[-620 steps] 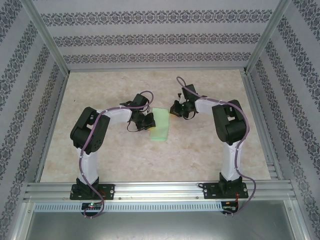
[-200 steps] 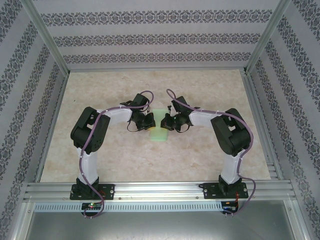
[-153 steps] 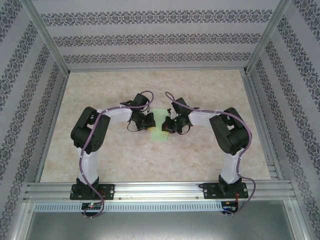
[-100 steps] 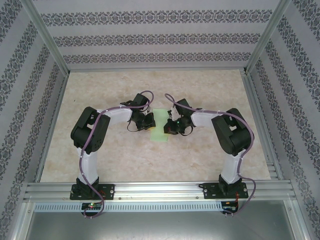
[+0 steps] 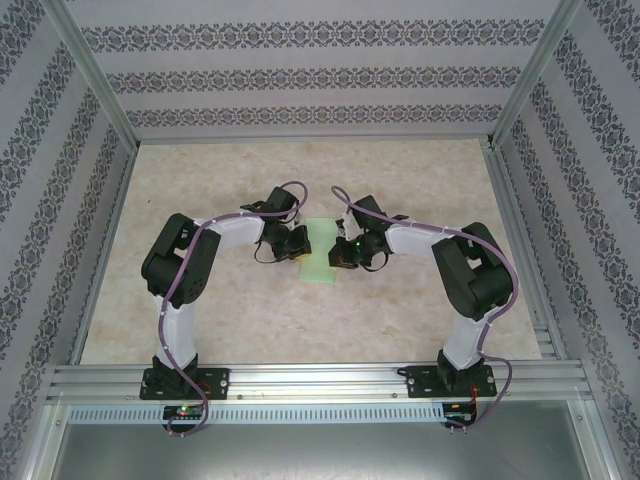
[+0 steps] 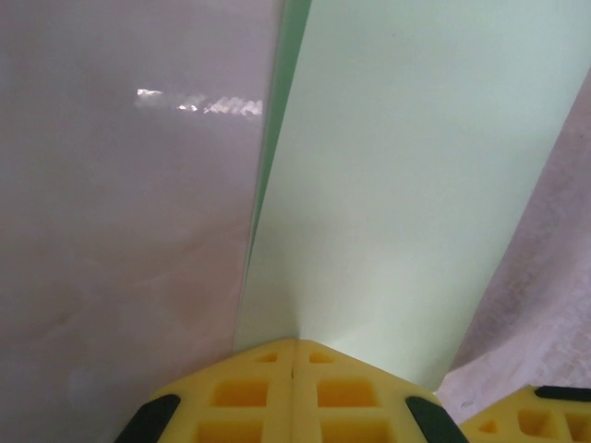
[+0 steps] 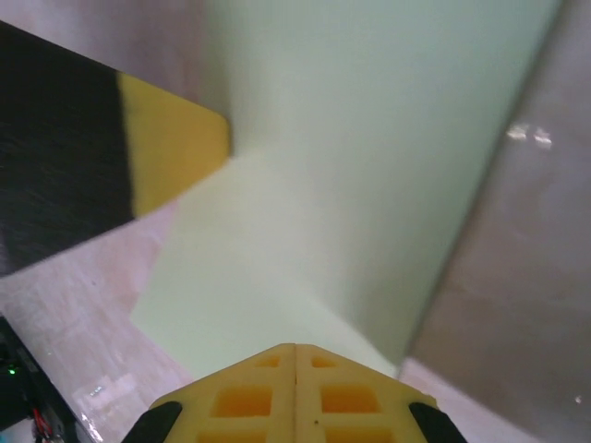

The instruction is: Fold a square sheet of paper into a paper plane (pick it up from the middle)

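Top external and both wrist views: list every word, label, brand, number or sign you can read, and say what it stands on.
No text can be read in any view.
square sheet of paper: plain pale green, with no print or marks.
walls: bands of repeating ornament, with no letters or numbers.
left arm base: a small light beside it; any label there is too small to read.

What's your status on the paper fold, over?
Left gripper shut, right gripper shut, tips at the paper. Paper a narrow strip on table. Grippers close together, facing across it.
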`<state>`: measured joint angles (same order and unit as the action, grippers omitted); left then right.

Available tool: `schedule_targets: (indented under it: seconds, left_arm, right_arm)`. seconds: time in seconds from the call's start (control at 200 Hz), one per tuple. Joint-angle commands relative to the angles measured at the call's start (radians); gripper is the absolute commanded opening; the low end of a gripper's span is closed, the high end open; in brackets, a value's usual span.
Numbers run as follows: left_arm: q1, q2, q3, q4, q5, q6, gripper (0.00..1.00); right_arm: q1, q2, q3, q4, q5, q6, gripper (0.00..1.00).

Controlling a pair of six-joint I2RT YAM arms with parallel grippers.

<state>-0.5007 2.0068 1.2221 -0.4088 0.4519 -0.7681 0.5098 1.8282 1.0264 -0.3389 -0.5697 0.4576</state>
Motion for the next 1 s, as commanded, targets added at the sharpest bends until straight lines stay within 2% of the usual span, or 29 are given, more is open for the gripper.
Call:
schedule_targets:
  seconds: [0.0, 0.365, 0.699, 0.804, 0.994]
  left_arm:
    - [-0.029, 0.136, -0.08, -0.146, -0.141, -0.004, 0.0]
    - [-0.029, 0.144, -0.079, -0.143, -0.141, -0.005, 0.0]
    - [-0.029, 0.143, -0.081, -0.141, -0.141, 0.001, 0.0]
    - [-0.03, 0.143, -0.075, -0.148, -0.142, 0.004, 0.0]
    - [-0.029, 0.13, -0.063, -0.149, -0.138, 0.01, 0.0]
  right_arm:
    - [0.028, 0.035, 0.035, 0.053, 0.006, 0.054, 0.0]
    - [0.048, 0.07, -0.017, 0.023, 0.004, 0.033, 0.0]
    - [0.04, -0.031, -0.286, 0.132, 0.006, 0.111, 0.0]
    - [0.033, -0.086, -0.273, 0.092, 0.029, 0.097, 0.0]
    - [0.015, -0.182, -0.148, 0.064, 0.093, 0.104, 0.0]
